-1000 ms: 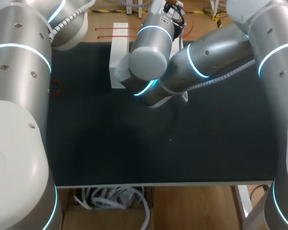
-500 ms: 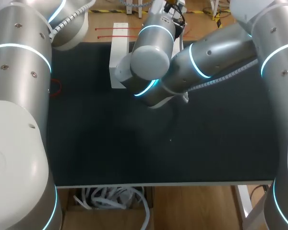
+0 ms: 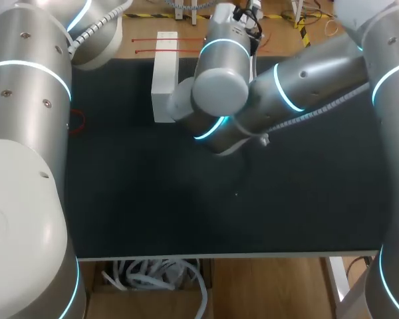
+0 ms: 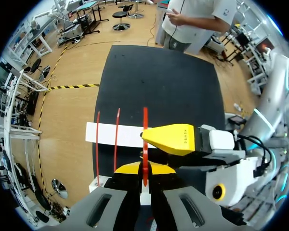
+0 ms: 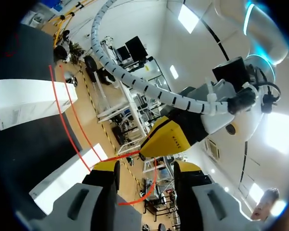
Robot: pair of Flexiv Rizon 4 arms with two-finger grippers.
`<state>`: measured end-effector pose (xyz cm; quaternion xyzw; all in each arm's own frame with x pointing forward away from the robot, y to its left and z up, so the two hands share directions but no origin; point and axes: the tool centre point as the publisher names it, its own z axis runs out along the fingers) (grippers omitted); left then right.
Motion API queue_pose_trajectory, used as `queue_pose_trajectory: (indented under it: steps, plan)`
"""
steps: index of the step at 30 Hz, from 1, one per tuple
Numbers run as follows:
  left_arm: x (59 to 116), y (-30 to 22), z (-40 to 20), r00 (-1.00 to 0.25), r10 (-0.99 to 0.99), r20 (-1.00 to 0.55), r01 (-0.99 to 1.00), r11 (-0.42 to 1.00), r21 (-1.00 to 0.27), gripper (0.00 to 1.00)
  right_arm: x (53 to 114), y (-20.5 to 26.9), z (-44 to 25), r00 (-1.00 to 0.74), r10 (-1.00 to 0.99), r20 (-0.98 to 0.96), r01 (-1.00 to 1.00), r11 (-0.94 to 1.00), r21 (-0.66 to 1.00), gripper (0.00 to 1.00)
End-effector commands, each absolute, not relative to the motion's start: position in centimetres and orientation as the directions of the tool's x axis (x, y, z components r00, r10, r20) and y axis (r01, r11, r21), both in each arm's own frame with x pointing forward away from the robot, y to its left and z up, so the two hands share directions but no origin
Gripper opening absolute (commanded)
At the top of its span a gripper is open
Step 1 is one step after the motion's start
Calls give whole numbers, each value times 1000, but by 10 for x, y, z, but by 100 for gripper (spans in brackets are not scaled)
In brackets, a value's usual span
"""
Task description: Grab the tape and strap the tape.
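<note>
My left gripper [image 4: 144, 169] pinches the red strap [image 4: 145, 126] crossing the white box [image 4: 111, 134]; my right gripper [image 5: 146, 166] gapes, seemingly touching nothing.

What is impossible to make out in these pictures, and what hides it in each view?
Head view: both grippers are beyond the top edge, and the right arm hides part of the red straps.
Head view: that arm also covers one corner of the white box.
Left wrist view: the held strap disappears between the fingers of the left gripper, so its near end is hidden.
Right wrist view: the body of the right gripper blocks what lies under it.
</note>
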<state>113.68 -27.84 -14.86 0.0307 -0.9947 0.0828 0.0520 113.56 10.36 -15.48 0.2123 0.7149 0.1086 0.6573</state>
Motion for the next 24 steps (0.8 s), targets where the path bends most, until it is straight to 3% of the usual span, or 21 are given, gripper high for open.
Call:
queue_pose_trajectory:
  steps: [1,7,11,16,24]
  plan:
    - [1143,-281,-145,-991,-51,124,-70,986,-151,0,1119,95,-147,-153,459,-875,113,888,446,42]
    - [1143,-281,-145,-991,-51,124,-70,986,-151,0,1105,91,-147,-234,480,-846,70,876,477,44]
    - [1143,-281,-145,-991,-51,124,-70,986,-151,0,1094,84,-147,-311,477,-822,35,870,492,38]
    - [1143,-281,-145,-991,-51,124,-70,986,-151,0,1075,59,-155,-436,447,-781,22,873,487,47]
    - [1143,-281,-145,-991,-51,124,-70,986,-151,0,1078,4,-169,-483,413,-772,38,891,453,47]
